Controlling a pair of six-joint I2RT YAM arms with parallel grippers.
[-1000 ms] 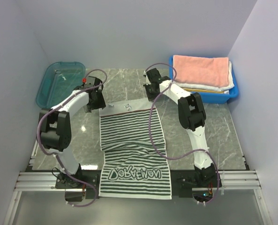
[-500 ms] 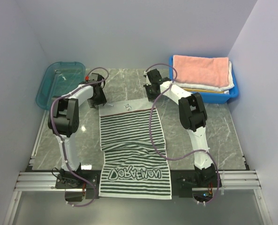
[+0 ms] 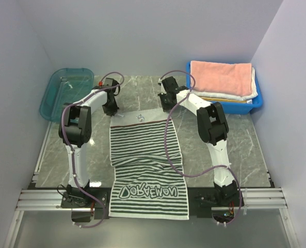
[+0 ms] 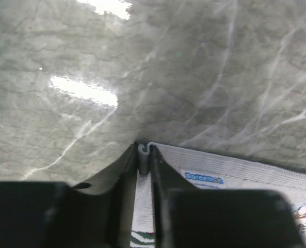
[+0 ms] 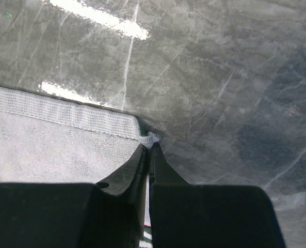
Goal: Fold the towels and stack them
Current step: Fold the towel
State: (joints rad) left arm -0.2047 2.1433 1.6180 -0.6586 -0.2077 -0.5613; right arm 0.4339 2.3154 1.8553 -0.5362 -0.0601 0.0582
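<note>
While the dark-and-white striped towel (image 3: 142,150) is lying flat along the marble table (image 3: 235,139), lettered end at the near edge, the left gripper (image 4: 144,150) and right gripper (image 5: 148,147) are each pinching a far corner.

white arms (image 3: 75,163), black joints (image 3: 76,124), purple cables (image 3: 166,135)

Bright even light; glare patches on marble table (image 4: 220,62); wrist views soft.
</note>
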